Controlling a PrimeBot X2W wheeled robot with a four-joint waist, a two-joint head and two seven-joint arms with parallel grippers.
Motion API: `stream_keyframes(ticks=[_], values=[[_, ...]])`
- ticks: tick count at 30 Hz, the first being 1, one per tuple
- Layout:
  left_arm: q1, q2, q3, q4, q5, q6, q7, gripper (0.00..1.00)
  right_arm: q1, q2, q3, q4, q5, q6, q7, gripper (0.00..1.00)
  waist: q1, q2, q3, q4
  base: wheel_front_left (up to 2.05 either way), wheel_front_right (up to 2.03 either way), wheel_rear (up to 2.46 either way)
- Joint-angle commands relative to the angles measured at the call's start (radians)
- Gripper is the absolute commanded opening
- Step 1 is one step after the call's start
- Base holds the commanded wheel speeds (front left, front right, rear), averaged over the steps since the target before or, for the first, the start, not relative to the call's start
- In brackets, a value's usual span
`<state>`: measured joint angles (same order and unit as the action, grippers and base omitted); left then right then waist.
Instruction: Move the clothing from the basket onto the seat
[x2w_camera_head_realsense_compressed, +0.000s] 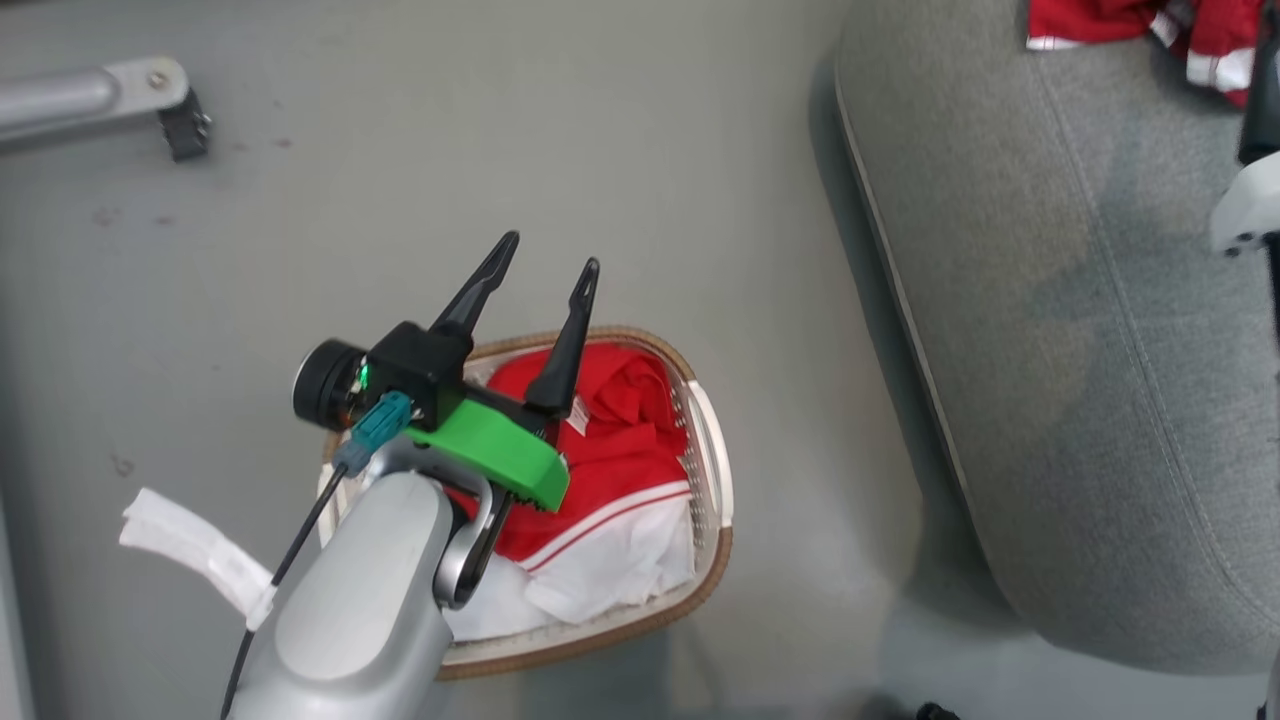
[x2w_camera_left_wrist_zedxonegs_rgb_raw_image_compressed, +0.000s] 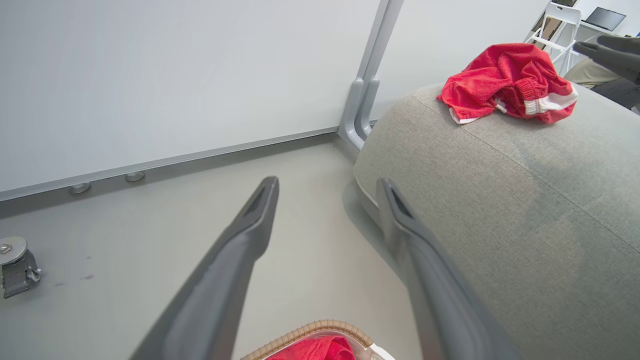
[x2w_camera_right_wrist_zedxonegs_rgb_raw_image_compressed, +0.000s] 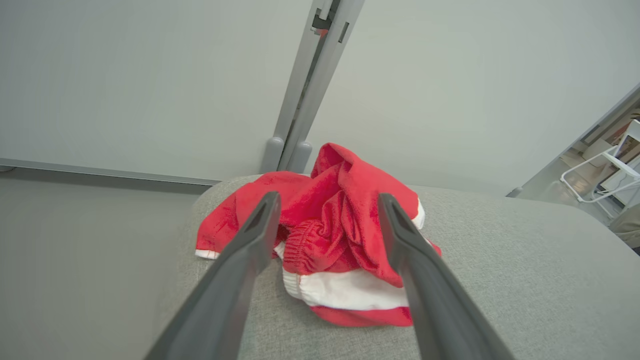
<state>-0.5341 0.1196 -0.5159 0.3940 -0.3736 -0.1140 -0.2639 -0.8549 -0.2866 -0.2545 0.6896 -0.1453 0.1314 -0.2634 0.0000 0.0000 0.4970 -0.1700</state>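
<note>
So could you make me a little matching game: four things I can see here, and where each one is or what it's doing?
Things:
1. left gripper
2. right gripper
3. red shorts
4. red and white garment

Places or states:
A. inside the basket
B. open, above the basket
C. lying on the grey seat
D. open, pointing at the shorts

Pairs: 1-B, 2-D, 3-C, 4-A

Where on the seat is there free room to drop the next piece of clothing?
Most of the seat is bare: the wide grey stretch from its floor-side edge up to the red garment bunched at the wall end. That end is crowded, with the open right gripper at the garment.
</note>
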Motion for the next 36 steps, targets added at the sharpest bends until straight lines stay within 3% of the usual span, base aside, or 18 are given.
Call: stream_keyframes(ticks=[1,9,17,27,36], values=[[0.034,-0.005,0.021,0.002,-0.005,-0.002,-0.001,1.00,0.034,0.008,0.017,-0.009,0.016,-0.001,-0.002,1.00,0.0000,0.0000,-0.109,0.060,0.00,0.00,0.00],[0.158,-0.029,0.168,0.006,0.004,-0.004,-0.001,1.00,0.155,0.105,0.109,-0.078,0.094,-0.001,-0.002,1.00,0.0000,0.0000,-0.242,0.132,0.00,0.00,0.00],[0.273,-0.056,0.300,-0.016,0.027,0.006,-0.001,1.00,0.341,0.197,0.136,-0.173,0.150,-0.001,-0.002,1.00,0.0000,0.0000,-0.317,0.193,0.00,0.00,0.00],[0.422,-0.065,0.415,-0.018,0.053,0.001,-0.001,1.00,0.549,0.235,0.215,-0.252,0.241,-0.001,-0.002,1.00,0.0000,0.0000,-0.416,0.207,0.00,0.00,0.00],[0.480,-0.069,0.398,-0.017,0.035,-0.009,-0.001,1.00,0.677,0.234,0.258,-0.308,0.270,-0.001,-0.002,1.00,0.0000,0.0000,-0.459,0.220,0.00,0.00,0.00]])
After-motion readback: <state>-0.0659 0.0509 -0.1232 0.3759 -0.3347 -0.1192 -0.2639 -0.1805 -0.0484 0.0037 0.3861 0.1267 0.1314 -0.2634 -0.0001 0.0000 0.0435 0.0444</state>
